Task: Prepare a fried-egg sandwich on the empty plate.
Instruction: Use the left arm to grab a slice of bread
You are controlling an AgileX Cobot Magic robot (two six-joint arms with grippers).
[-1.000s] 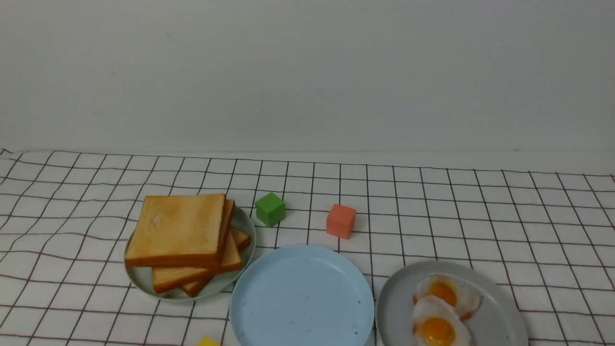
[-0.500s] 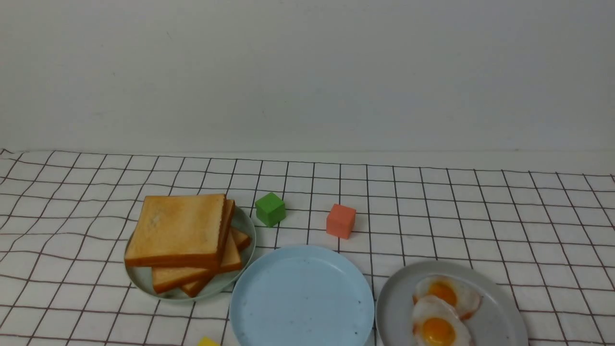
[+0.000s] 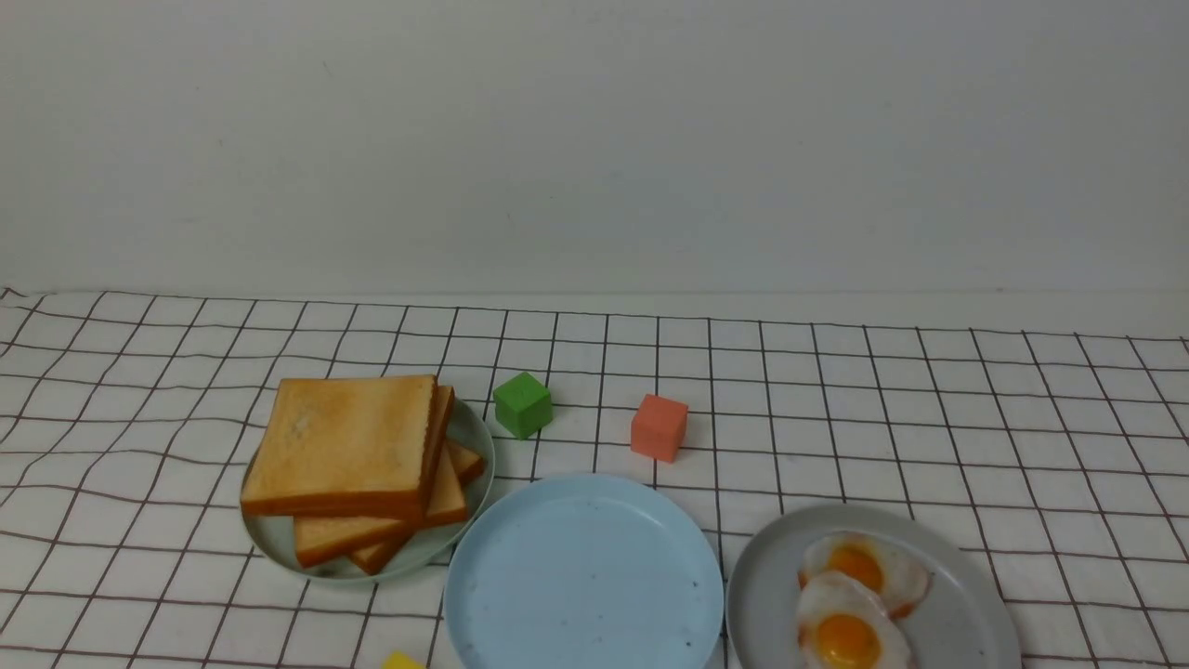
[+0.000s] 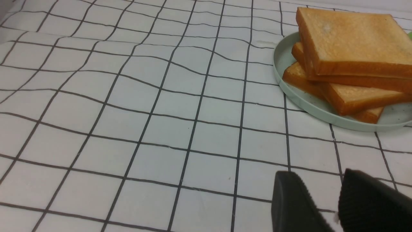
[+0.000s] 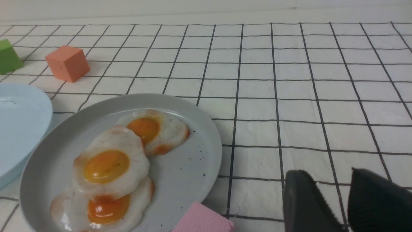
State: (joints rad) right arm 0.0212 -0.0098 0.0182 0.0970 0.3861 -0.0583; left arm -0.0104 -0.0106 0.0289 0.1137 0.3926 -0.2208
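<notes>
The empty pale-blue plate [image 3: 583,576] lies at the front centre of the checked cloth; its edge also shows in the right wrist view [image 5: 19,122]. A stack of golden toast slices [image 3: 344,441] sits on a sage-green plate [image 3: 275,542] to its left, also in the left wrist view [image 4: 351,42]. Fried eggs [image 3: 850,604] lie on a grey plate [image 3: 771,595] to its right. My left gripper [image 4: 318,180] is open and empty over bare cloth, short of the toast. My right gripper [image 5: 326,177] is open and empty beside the grey plate [image 5: 180,174]. Neither gripper shows in the front view.
A green cube [image 3: 522,404] and an orange-red cube [image 3: 659,427] stand behind the blue plate. A yellow piece [image 3: 401,662] peeks in at the front edge. A pink block [image 5: 202,220] lies against the grey plate's near rim. The cloth is wrinkled at the left.
</notes>
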